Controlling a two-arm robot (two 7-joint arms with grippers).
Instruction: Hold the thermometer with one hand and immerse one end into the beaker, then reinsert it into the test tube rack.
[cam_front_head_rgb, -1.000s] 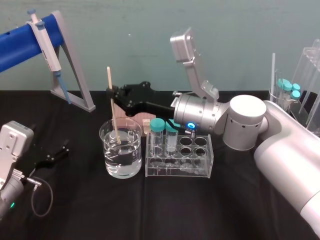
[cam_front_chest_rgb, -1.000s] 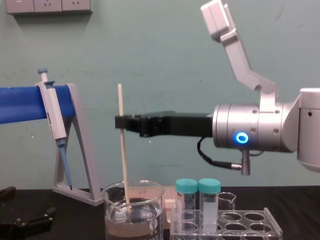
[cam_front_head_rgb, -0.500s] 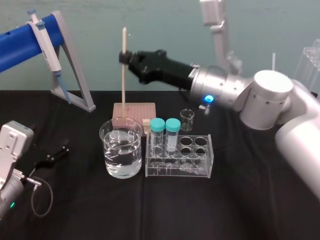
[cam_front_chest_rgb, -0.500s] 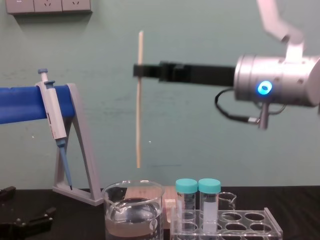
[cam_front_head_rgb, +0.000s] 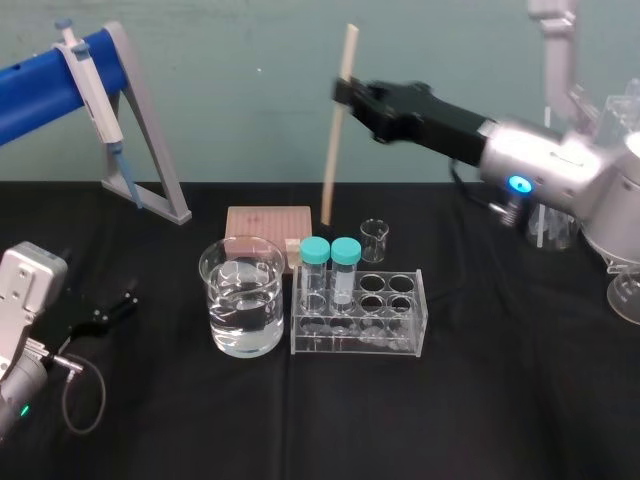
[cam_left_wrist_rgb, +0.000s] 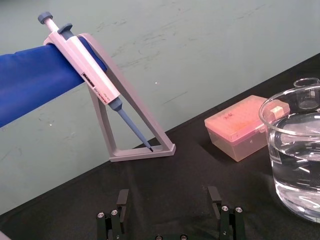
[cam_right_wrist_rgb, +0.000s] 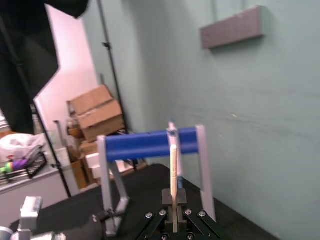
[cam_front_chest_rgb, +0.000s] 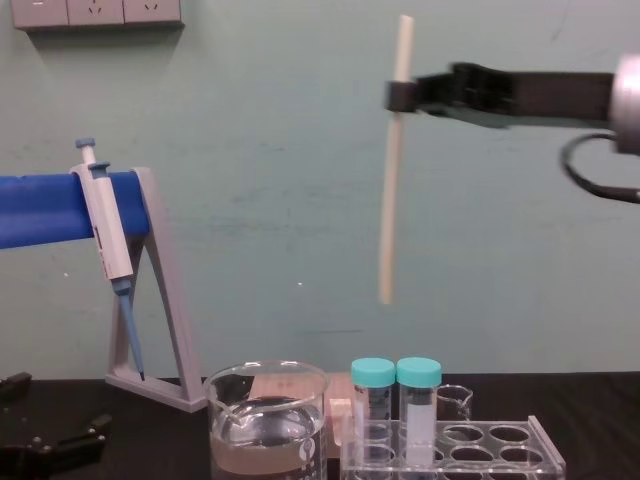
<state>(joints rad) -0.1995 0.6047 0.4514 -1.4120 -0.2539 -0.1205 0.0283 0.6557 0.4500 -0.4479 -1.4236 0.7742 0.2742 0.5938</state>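
Right tool (cam_front_head_rgb: 345, 92) grips the thermometer (cam_front_head_rgb: 335, 140) upright, high, likely to clear the test tube rack (cam_front_head_rgb: 355, 340). Left tool (cam_left_wrist_rgb: 168, 200) rests open on the desk (cam_front_head_rgb: 480, 420).

From up here I see open air under the thermometer (cam_front_chest_rgb: 393, 180), its lower tip hanging well above the test tube rack (cam_front_head_rgb: 358, 340). Two capped tubes (cam_front_head_rgb: 315, 255) fill the rack's left holes and stand tallest there; the holes to their right lie open from above. The beaker (cam_front_head_rgb: 216, 300) crowds the rack's left side, with a small beaker (cam_front_head_rgb: 373, 240) and a pink box (cam_front_head_rgb: 268, 220) close behind. Open desk (cam_front_head_rgb: 300, 420) runs along the front. The left tool (cam_front_head_rgb: 105, 312) lies far left, well apart.
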